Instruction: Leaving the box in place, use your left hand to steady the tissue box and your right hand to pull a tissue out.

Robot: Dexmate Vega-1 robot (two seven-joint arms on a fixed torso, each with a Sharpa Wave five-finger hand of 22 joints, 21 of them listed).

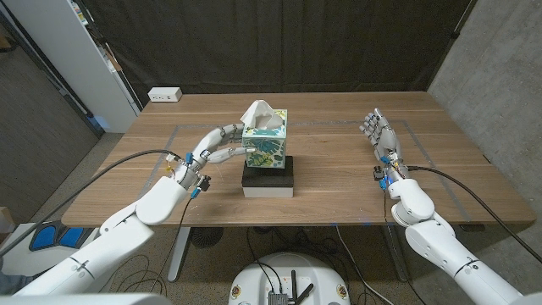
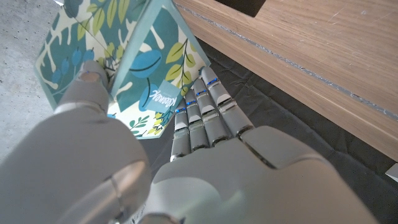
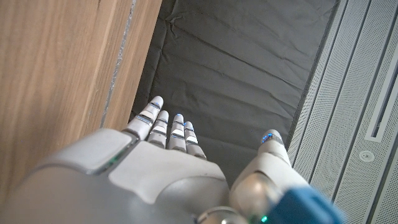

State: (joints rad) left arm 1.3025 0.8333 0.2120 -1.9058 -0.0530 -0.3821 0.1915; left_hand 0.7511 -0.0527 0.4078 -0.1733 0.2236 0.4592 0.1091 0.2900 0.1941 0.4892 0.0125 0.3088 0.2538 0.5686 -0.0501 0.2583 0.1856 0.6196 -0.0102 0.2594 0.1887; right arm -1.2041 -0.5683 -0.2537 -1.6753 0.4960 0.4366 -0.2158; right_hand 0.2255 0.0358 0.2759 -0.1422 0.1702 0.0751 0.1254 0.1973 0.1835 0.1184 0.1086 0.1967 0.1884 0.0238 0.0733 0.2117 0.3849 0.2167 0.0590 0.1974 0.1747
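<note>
Box: the tissue box (image 1: pixel 265 147) is held in the air above a dark block (image 1: pixel 268 180) near the middle of the table (image 1: pixel 339 169).
Tissue: a white tissue (image 1: pixel 261 114) stands up out of the box top, not yet pulled.
Left hand: the left hand (image 1: pixel 213 150) grasps the box from its left side, fingers on the far face and thumb on the near one; the left wrist view shows the fingers (image 2: pixel 202 112) lying along a printed face.
Right hand: the right hand (image 1: pixel 380 135) is released, fingers spread and pointing away from the robot, holding nothing, well apart from the box on the right part of the table.
Done: steadying looks in place.
Left to do: the right hand must cross to the box, pinch the tissue and draw it up.
Open room: bare wood lies between the right hand and the box, so the path looks free.
Edges: the left hand holds the box clear of the block, so a sideways tug could tip it; the right hand sits well inside the right table edge.
</note>
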